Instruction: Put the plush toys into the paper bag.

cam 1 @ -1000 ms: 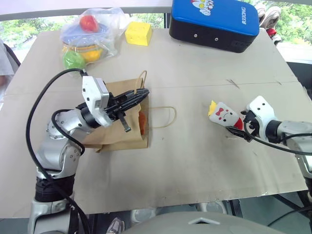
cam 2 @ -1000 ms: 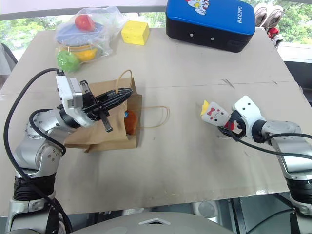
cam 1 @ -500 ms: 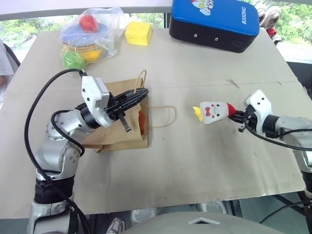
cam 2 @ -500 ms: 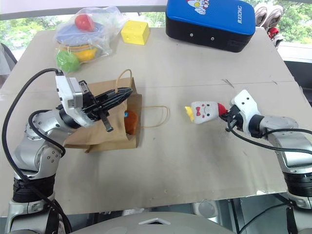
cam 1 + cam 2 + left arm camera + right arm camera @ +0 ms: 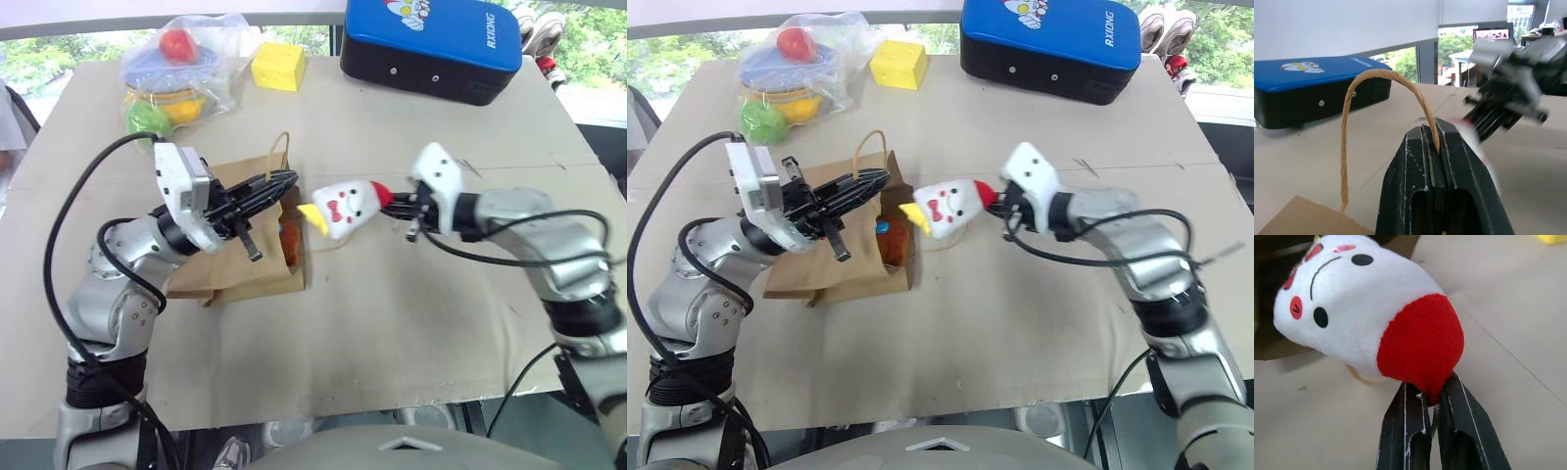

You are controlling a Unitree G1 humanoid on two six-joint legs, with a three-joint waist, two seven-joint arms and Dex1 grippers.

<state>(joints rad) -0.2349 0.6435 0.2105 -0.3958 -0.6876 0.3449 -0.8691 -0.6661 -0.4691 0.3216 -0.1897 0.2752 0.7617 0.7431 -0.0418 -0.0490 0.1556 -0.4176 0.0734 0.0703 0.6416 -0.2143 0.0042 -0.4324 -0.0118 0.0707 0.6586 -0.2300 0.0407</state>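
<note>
The brown paper bag (image 5: 230, 259) lies on the table with its mouth facing right. My left gripper (image 5: 287, 182) is shut on the bag's upper cord handle (image 5: 1382, 77) and holds the mouth lifted. Inside the mouth shows a brown-orange plush toy with a blue mark (image 5: 887, 241). My right gripper (image 5: 400, 207) is shut on the red end of the white cone-shaped plush toy (image 5: 343, 208). That toy hangs in the air just right of the bag's mouth, yellow tip towards it. In the right wrist view the white toy (image 5: 1347, 293) sits above my closed fingers (image 5: 1405, 431).
A clear plastic bag of colourful toys (image 5: 181, 69) and a yellow cheese-shaped block (image 5: 277, 67) sit at the back left. A blue and black case (image 5: 431, 44) stands at the back right. The bag's second handle (image 5: 331, 246) lies flat on the table.
My right gripper closed on the white toy's red end, lifted it off the table and carried it left to the bag's mouth. The left gripper kept its hold on the handle.
</note>
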